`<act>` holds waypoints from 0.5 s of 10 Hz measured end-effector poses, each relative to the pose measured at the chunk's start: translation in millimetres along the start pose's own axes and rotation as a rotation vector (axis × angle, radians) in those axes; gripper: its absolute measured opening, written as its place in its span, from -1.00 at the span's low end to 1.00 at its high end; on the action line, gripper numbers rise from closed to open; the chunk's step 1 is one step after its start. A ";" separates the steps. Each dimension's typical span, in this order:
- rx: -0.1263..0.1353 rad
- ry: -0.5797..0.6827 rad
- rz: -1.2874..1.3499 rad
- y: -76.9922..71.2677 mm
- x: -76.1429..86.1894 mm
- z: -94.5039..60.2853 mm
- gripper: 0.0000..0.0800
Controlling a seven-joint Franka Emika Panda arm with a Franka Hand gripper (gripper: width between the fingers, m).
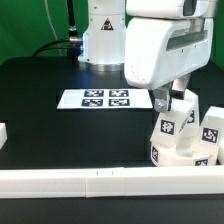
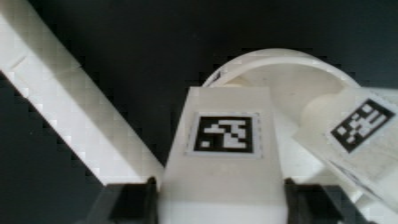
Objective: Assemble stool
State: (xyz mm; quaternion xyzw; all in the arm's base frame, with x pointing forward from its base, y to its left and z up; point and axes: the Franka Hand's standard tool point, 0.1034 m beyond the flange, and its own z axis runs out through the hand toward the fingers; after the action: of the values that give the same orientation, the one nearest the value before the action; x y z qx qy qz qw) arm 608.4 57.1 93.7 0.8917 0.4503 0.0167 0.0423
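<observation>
A small blocky white plastic leg (image 2: 226, 140) bearing a black-and-white square tag is being gripped by the claw (image 2: 217, 190), whose two dark fingers (image 2: 128, 200) are being pressed against the leg's opposite sides in the wrist view. In the exterior view the claw (image 1: 176, 100) is being seen at the right of the frame, beneath the large white wrist housing (image 1: 160, 45), with the held leg (image 1: 168, 128) being kept upright just under it. The round white plastic disc seat (image 1: 190, 155) is being shown at the lower right of that frame, with a second tagged white leg (image 1: 211, 127) standing on it beside the held one. In the wrist view the seat's curved rim (image 2: 285, 65) is being seen behind the held leg. The flat white marker board (image 1: 107, 99) is being seen lying on the black counter (image 1: 50, 135) at the frame's centre. A long white border rail (image 1: 90, 181) is being shown along the lower edge.
</observation>
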 end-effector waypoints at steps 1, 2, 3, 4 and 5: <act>0.000 0.000 0.011 0.0 -0.2 0.0 -0.17; 0.000 0.000 0.033 0.2 -0.4 0.0 -0.17; 0.000 0.000 0.034 0.4 -0.6 0.0 -0.17; 0.000 0.001 0.069 0.3 -0.4 0.0 -0.17; 0.000 0.001 0.158 0.4 -0.6 0.0 -0.17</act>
State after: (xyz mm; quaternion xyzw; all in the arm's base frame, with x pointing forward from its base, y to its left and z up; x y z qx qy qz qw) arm 608.4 56.4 93.7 0.9245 0.3786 0.0202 0.0405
